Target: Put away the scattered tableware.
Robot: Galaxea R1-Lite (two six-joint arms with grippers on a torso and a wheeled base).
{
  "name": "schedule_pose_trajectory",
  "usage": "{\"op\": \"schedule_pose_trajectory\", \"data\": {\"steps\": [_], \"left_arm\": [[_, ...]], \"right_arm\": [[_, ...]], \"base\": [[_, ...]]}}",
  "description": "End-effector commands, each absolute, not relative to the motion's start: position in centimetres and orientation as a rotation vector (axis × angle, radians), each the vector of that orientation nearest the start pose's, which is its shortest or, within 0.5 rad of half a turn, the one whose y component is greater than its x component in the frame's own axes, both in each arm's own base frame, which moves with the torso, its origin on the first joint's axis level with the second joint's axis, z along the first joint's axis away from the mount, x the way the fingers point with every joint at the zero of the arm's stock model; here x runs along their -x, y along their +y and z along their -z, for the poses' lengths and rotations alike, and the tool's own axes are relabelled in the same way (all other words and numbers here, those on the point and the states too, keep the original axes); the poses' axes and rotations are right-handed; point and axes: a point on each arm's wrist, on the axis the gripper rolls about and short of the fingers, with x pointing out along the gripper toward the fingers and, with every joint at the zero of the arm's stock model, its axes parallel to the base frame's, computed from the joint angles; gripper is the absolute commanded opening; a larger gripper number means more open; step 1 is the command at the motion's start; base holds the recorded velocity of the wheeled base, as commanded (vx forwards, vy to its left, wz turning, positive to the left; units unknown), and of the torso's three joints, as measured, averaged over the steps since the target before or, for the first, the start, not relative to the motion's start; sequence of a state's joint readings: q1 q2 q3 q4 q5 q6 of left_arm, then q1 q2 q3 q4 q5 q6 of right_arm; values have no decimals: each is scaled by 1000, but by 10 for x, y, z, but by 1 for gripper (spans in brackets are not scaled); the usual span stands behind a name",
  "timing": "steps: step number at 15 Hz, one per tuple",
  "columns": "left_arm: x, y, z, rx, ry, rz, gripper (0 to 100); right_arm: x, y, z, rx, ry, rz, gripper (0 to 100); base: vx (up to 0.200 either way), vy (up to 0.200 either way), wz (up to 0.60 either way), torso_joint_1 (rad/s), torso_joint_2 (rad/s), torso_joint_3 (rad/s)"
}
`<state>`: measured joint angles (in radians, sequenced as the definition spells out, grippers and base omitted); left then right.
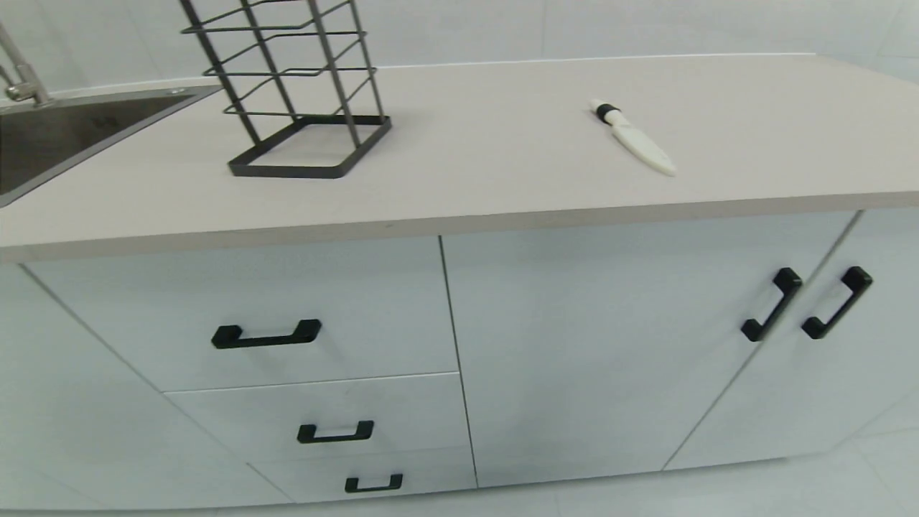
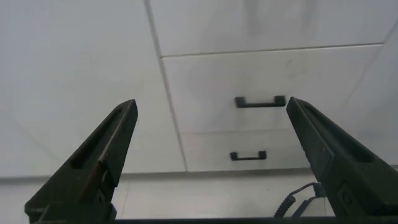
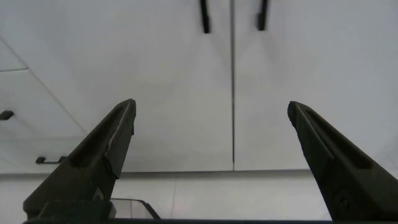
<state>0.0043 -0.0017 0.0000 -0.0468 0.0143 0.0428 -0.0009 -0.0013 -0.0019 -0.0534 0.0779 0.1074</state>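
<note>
Tabletop [image 1: 467, 158]: pale and matte; I see it spanning the head view, with a light wall behind.
White knife [image 1: 632, 136]: lies flat on the tabletop toward 2 o'clock. A black band sits near its far end and its tip points toward 4 o'clock. It is well apart from the wire rack.
Wire rack [image 1: 309, 93]: black, upright on the tabletop toward 11 o'clock.
Sink [image 1: 57, 136]: steel, set into the tabletop at 9 o'clock, with the faucet [image 1: 21, 79] at its far edge.
Drawers [image 1: 323, 301]: three white fronts stacked below the tabletop toward 7 o'clock, all closed, each with a black handle.
Cabinet doors [image 1: 610, 345]: white, closed, toward 4 o'clock, with two black door handles [image 1: 772, 304] side by side.
Floor [image 1: 790, 488]: pale tiles at the cabinet's foot.
Left tool [image 2: 211, 102]: fingers spread wide, holding nothing, low down and facing the lower drawers.
Right tool [image 3: 211, 104]: fingers spread wide, holding nothing, low down and facing the seam between the cabinet doors.
</note>
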Motion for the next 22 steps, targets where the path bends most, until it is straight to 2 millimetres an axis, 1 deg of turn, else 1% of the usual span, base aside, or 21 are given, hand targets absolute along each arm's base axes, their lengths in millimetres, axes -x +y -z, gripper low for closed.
{"op": "schedule_pose_trajectory", "data": {"steps": [1,10,14,19,20,22], "left_arm": [[23,0,-80,-43,-47,-21,100],[23,0,-80,-43,-47,-15,100],[23,0,-80,-44,-46,-16,100],[23,0,-79,-49,-33,-27,100],[23,0,-75,-41,2,-29,100],[23,0,-76,-40,-1,-29,100]], "right_arm": [[23,2,-81,-102,-51,-79,100],[23,2,-82,-102,-53,-80,100],[23,2,-82,-99,-53,-81,100],[23,2,-82,-100,-53,-80,100],[23,2,-82,-102,-53,-80,100],[23,2,-82,-102,-53,-80,100]], "base": [[0,0,0,0,0,0],[0,0,0,0,0,0],[0,0,600,1,2,4],[0,0,0,0,0,0],[200,0,0,-7,7,2],[200,0,0,2,0,5]]}}
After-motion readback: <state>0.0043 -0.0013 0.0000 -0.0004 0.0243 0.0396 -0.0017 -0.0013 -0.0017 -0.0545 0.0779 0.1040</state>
